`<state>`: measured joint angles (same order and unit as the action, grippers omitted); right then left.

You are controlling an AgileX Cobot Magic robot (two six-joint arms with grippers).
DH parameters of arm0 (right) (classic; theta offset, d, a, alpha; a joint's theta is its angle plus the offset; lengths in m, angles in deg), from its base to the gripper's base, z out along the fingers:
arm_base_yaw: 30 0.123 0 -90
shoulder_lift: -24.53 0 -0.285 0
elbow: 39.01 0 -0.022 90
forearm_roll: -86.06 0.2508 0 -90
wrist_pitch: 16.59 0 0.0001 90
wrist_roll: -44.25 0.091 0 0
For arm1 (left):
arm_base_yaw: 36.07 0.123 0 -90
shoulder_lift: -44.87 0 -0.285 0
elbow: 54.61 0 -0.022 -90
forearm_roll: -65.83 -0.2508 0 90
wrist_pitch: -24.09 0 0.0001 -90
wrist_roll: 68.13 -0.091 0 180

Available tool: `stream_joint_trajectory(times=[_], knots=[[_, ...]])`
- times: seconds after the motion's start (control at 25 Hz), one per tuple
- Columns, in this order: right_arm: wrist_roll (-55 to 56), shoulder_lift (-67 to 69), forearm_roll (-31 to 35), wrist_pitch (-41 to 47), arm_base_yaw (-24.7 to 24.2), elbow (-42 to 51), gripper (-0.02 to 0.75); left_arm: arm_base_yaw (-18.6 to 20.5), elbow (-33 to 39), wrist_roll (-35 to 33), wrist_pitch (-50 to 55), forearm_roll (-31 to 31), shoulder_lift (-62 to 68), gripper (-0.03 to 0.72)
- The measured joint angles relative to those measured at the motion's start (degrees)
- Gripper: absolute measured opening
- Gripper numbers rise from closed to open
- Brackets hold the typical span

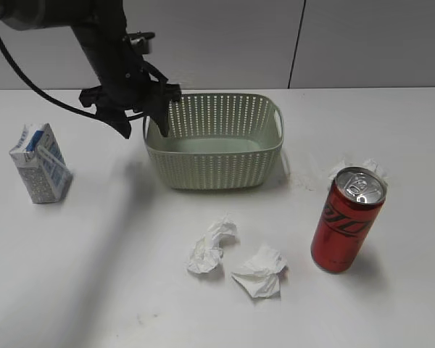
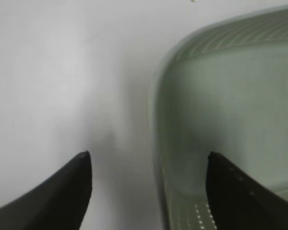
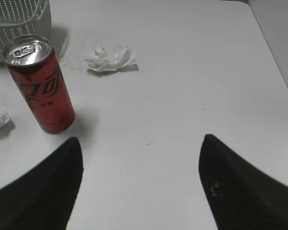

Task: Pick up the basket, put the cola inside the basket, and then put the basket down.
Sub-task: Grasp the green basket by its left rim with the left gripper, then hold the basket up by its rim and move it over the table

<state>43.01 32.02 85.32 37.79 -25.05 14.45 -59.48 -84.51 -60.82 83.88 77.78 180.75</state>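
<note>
The basket [image 1: 216, 141] sits on the white table [image 1: 116, 290], long axis left-right. Its left rim runs between the wide-spread fingers of the left gripper [image 2: 149, 163], one fingertip outside, one inside. The cola [image 3: 39, 84] stands upright, left of the open right gripper [image 3: 141, 148], unseen in the exterior view.

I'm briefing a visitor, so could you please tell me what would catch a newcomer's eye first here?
The pale sage-green perforated plastic basket sits mid-table, with the black left tool open astride its left rim. The tall red cola can stands upright at front right, away from the open right tool.
</note>
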Motion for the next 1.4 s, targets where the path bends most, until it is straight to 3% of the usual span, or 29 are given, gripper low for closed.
stream_joint_trajectory(times=[0.32, 0.56, 0.6, 1.08, 1.2, 1.4], knots=[[0.0, 0.0, 0.0, 0.0, 0.0, 0.0, 0.585, 0.0, -0.1, 0.0, -0.4, -0.1, 2.4, 0.350], [0.0, 0.0, 0.0, 0.0, 0.0, 0.0, 0.585, -0.1, -1.2, 0.3, -0.3, -0.1, 2.4, 0.043], [0.0, 0.0, 0.0, 0.0, 0.0, 0.0, 0.585, -0.1, -1.6, 0.8, -0.1, -0.1, 2.4, 0.019], [0.1, 0.0, 0.0, 0.0, 0.0, 0.0, 0.585, -0.2, -2.9, 5.8, 9.8, 0.8, -2.4, 0.000], [0.1, 0.0, 0.0, 0.0, 0.0, 0.0, 0.585, -0.4, 1.8, 6.6, 9.6, 0.8, -7.7, 0.000], [0.0, 0.0, 0.0, 0.0, 0.0, 0.0, 0.585, -0.6, 19.3, 6.9, 3.2, 3.3, -19.8, 0.000]])
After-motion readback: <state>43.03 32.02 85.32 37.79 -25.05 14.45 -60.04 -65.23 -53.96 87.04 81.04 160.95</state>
